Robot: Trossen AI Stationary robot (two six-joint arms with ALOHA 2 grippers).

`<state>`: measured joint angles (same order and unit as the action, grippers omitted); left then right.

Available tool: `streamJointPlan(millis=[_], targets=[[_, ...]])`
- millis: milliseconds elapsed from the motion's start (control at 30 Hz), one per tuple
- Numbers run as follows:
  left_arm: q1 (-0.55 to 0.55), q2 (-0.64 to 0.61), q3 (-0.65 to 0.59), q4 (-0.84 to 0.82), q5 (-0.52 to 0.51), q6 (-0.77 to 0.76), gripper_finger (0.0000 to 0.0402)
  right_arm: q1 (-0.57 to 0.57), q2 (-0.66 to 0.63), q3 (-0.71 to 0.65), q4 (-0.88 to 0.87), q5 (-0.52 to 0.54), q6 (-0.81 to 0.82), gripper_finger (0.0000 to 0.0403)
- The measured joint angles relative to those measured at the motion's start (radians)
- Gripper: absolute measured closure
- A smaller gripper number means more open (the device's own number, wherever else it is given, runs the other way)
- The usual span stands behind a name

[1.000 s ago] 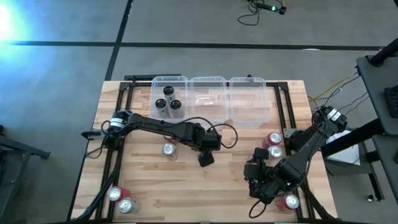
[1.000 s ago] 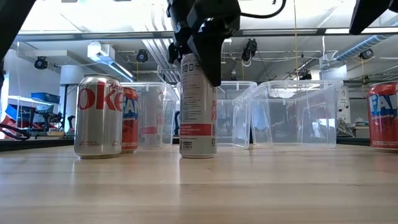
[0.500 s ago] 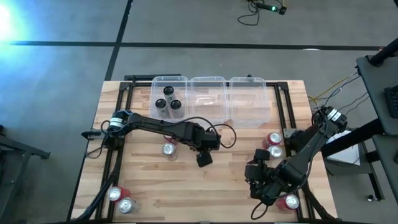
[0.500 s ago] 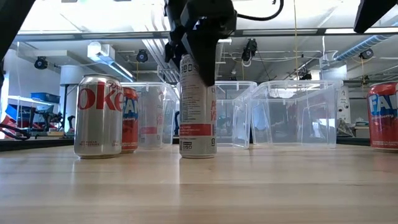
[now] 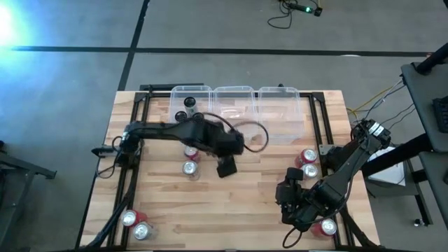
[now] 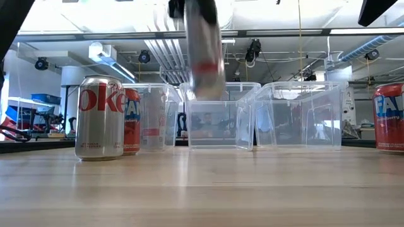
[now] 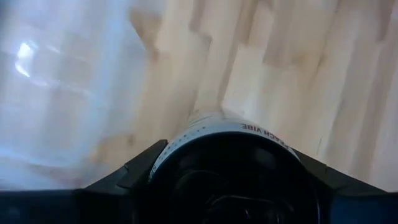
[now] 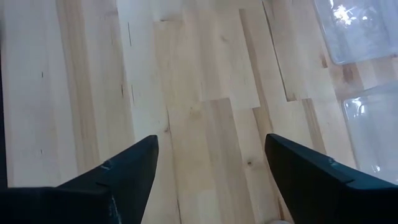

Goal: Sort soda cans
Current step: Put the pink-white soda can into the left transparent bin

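- Our left gripper point(image 5: 225, 166) is off the table, its fingers closed around a silver can point(image 6: 203, 53); in the low view the can hangs in the air, blurred, in front of the middle bin point(image 6: 218, 116).
- In the left wrist view the can point(image 7: 233, 168) fills the space between the fingers point(image 7: 118, 183), with wood and a clear bin wall beyond it.
- Just beside our left arm, on the side away from the bins, we see a silver can point(image 5: 189, 168) standing with a red can point(image 5: 192, 153) touching it.
- The left bin point(image 5: 190, 94) beyond the arm holds silver cans with black tops point(image 5: 189, 103); the arm hides part of it, so we cannot count them.
- Our right gripper point(image 5: 288, 199) waits near the table's front right with its fingers point(image 8: 118, 174) spread wide and nothing between them, only bare wood.
- Near the right arm stand a red can point(image 5: 309, 156) and a silver can point(image 5: 310, 170) by its elbow, and another red can point(image 5: 327, 227) just by the gripper, toward the table's front edge.
- Well apart from both grippers, at the front left corner, sit two more cans point(image 5: 135, 224).
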<state>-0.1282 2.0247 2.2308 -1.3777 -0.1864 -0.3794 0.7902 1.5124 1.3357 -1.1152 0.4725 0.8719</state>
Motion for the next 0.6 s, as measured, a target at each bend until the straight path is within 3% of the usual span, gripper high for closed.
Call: streamJointPlan(millis=[100, 333, 600], targets=[[0.012, -0.018, 0.129, -0.108, -0.134, 0.009, 0.0172, 0.000, 0.000, -0.001, 0.001, 0.001, -0.001, 0.0120], [0.172, -0.281, -0.137, -0.031, -0.234, -0.093, 0.0172, 0.000, 0.000, -0.005, 0.007, 0.027, -0.008, 0.0132], [0.389, -0.384, -0.345, 0.126, -0.209, -0.093, 0.0172, 0.000, 0.000, -0.008, 0.012, 0.028, -0.008, 0.0143]])
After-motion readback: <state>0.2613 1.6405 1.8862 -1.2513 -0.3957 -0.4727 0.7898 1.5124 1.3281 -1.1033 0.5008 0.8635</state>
